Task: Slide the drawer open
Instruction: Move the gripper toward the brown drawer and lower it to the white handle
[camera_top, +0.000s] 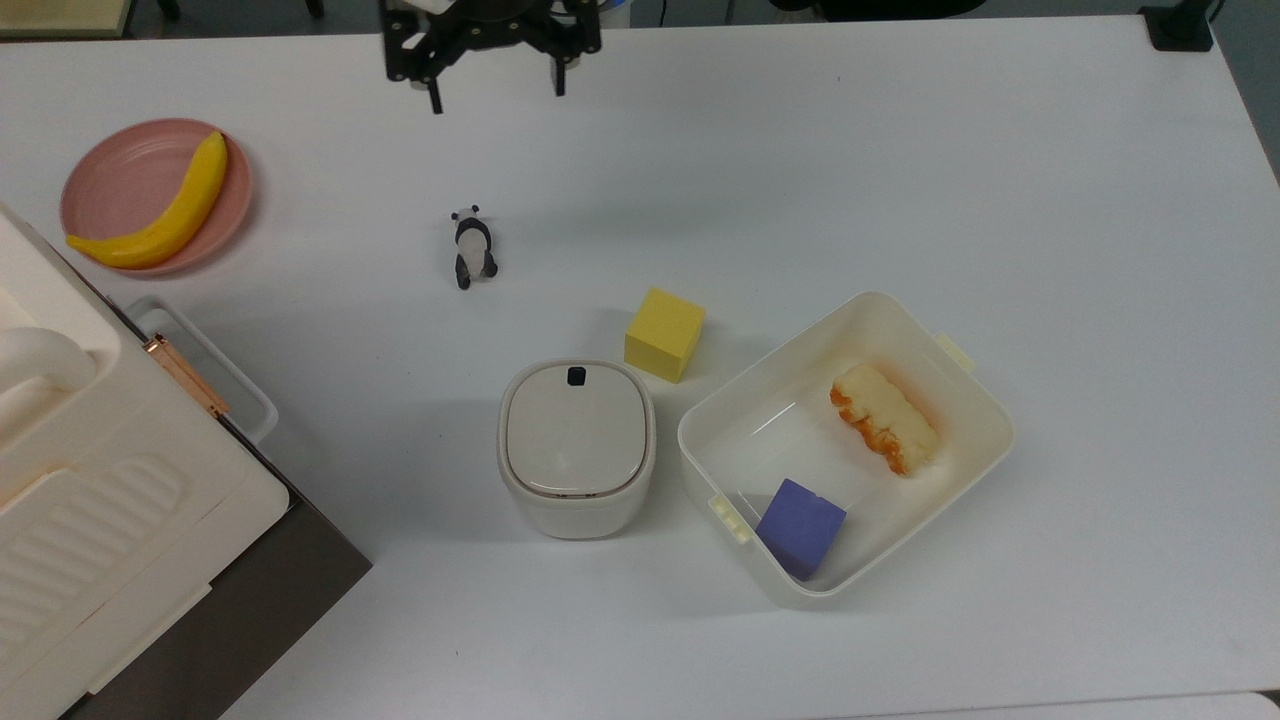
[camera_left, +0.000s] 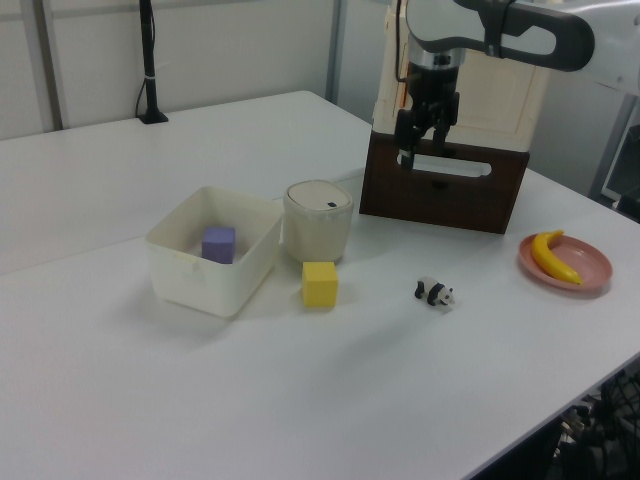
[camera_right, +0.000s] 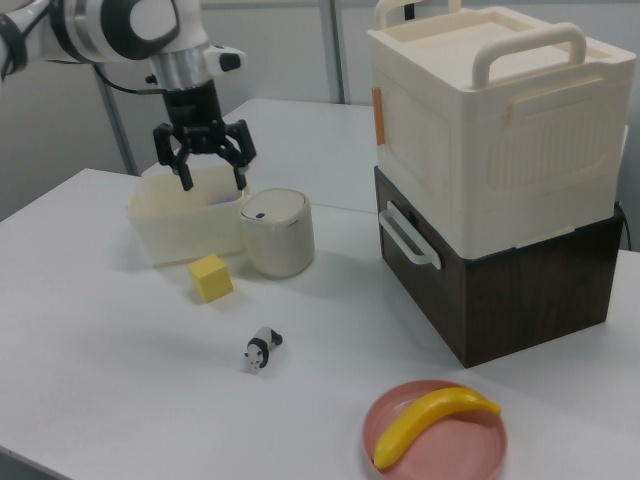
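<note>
- My gripper (camera_right: 212, 178) hangs in the air above the worktop (camera_top: 900, 150), its two fingers spread apart with nothing between them.
- In the top view it sits at the upper edge, almost straight above the panda figure (camera_top: 472, 246) in the picture; in the right view it hovers over the open tub (camera_right: 180, 225).
- One drawer (camera_right: 500, 285): the dark-brown wooden unit at the right view's right, closed, with its single whitish loop handle (camera_right: 406, 237) on the front facing the round bin. I am well apart from it (no contact with the handle).
- One cream case (camera_right: 495, 115) is stacked on top of the drawer, with a looped carry handle on its lid.
- One round lidded bin (camera_top: 577, 447) stands between the drawer and the open tub, just beside the tub.
- One open white tub (camera_top: 960, 385), holding two things: one purple block (camera_top: 800, 527) and one orange-crusted piece of bread (camera_top: 884, 417).
- One yellow block (camera_top: 664, 334) rests on the worktop near the bin.
- One pink plate (camera_top: 120, 180) carries one banana (camera_top: 165, 214), near the drawer.
- One small panda figure lies by itself, out in the open.
</note>
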